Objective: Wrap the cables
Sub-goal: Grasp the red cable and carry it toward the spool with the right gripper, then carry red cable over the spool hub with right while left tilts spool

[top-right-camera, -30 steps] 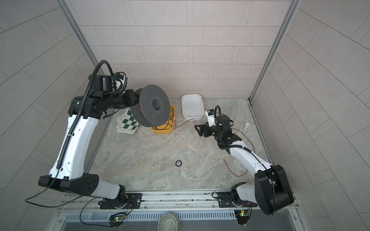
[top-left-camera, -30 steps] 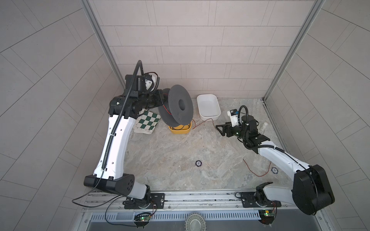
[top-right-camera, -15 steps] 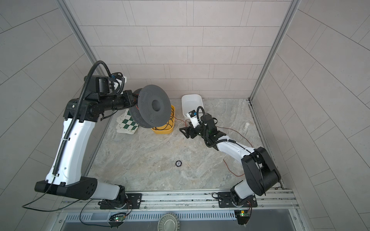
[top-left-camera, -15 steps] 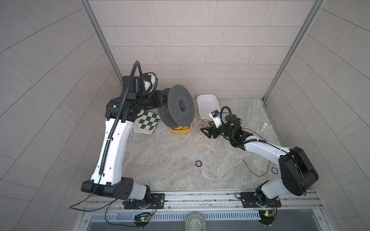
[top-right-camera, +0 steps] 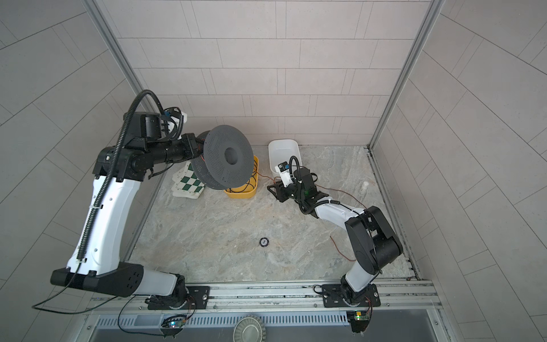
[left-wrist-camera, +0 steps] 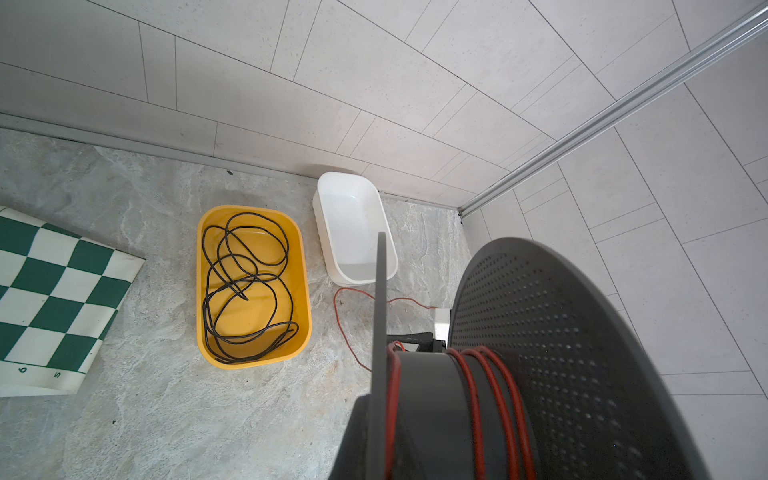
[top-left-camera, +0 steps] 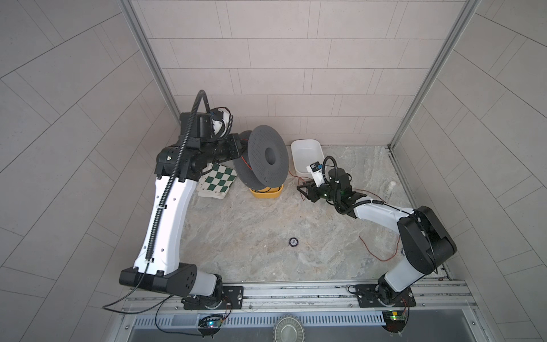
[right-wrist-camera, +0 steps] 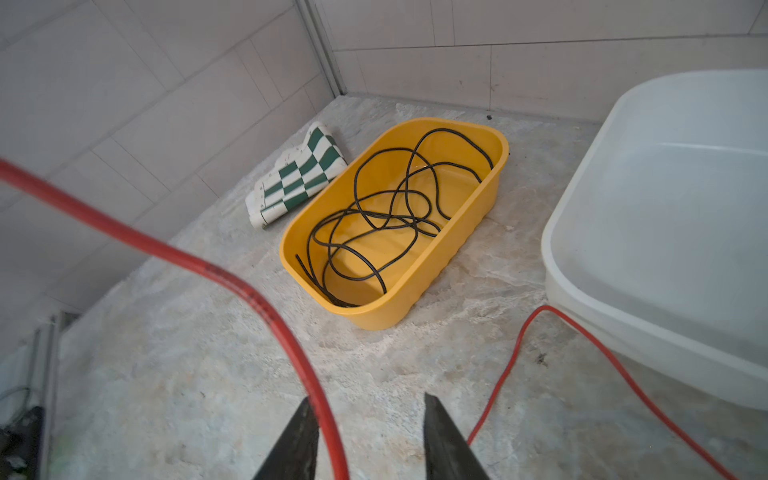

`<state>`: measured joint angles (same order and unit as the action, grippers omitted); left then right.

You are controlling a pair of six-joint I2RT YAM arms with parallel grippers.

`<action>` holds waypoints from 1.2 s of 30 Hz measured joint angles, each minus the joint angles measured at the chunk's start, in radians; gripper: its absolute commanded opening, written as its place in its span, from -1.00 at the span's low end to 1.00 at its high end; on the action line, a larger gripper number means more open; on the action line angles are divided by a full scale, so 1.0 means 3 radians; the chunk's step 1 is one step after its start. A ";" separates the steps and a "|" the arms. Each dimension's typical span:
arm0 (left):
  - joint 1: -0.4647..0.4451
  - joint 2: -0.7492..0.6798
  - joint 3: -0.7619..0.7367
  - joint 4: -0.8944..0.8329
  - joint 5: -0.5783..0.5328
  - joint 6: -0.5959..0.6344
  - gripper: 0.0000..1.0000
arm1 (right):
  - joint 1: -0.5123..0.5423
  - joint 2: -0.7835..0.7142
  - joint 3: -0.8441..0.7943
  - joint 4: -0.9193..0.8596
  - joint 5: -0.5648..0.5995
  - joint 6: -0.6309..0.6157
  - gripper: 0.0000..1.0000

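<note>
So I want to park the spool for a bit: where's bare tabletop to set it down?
Best for the spool is the wide middle of the tabletop, bordered by the yellow tub, the small black ring and the left arm. The back edge is crowded: checkered mat, yellow tub, white tub. Red wire trails across the right side.

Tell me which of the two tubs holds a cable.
The yellow tub: a loose black cable lies coiled inside it. The white tub next to it is empty; the red wire only passes on the table outside it.
</note>
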<state>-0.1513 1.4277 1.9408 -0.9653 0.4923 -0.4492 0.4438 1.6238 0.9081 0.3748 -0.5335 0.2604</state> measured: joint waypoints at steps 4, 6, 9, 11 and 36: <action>0.0001 0.0001 -0.0006 0.0067 -0.0041 -0.0106 -1.00 | 0.0005 0.0003 -0.0020 0.0042 0.0019 0.0038 -1.00; 0.0000 0.0005 -0.0008 0.0114 -0.0094 -0.0178 -1.00 | 0.0018 -0.0006 -0.0057 0.0051 0.0064 0.0045 -1.00; 0.0000 0.0010 -0.0047 0.0195 -0.0181 -0.0310 -1.00 | 0.0055 -0.0051 -0.0122 0.0018 0.0159 0.0028 -1.00; -0.0008 0.0010 -0.0122 0.0267 -0.0239 -0.0431 -1.00 | 0.0104 -0.0102 -0.0145 -0.0051 0.0257 -0.0013 -1.00; -0.0593 0.0340 -0.0668 0.1043 -0.1974 -0.0852 -1.00 | 0.1713 -0.0381 0.0849 -0.1919 0.2075 -0.1512 -1.00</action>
<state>-0.3290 1.5295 1.7405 -0.6525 -0.0998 -0.7048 0.9577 1.5093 1.1629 -0.2008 0.0891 -0.1932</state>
